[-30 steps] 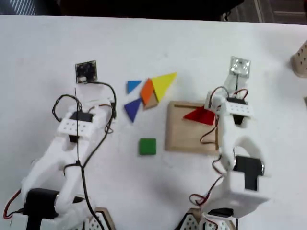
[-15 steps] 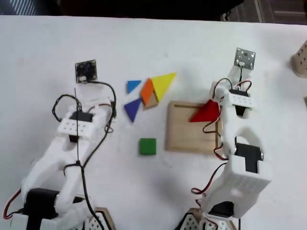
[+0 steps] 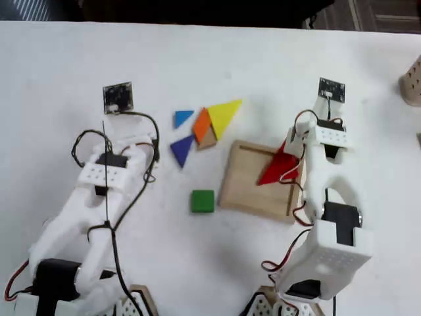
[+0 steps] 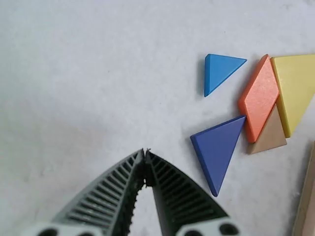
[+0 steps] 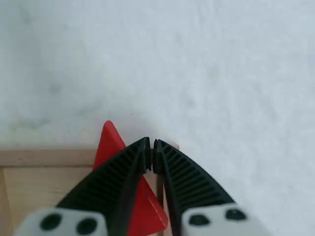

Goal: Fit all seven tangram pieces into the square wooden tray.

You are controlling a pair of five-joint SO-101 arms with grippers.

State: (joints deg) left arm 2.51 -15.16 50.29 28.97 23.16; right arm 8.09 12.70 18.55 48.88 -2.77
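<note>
A: Step in hand?
B: Seating the red triangle in the wooden tray, I'd say. The right gripper has its jaws pressed together with nothing pinched, tips low over the triangle at the tray's far right corner.
A: Seated?
B: No. One tip rides over the far rim, so it looks propped, not flat. The tray sits skewed to the table's near edge, right of the middle.
A: How to do it well?
B: My call: draw the piece back toward the near edge until the tip drops off the rim, then slide it into a corner, flush to the walls. Push gently, since the tray looks likely to slide.
A: Left side?
B: The left gripper is closed and empty, over bare table. It could brace the tray.
A: The rest?
B: Nearest is the green square, just beside the tray. Farther out, the dark blue triangle, tan piece, orange parallelogram and yellow triangle are packed together. The light blue triangle lies just apart. All six are outside the tray.
</note>
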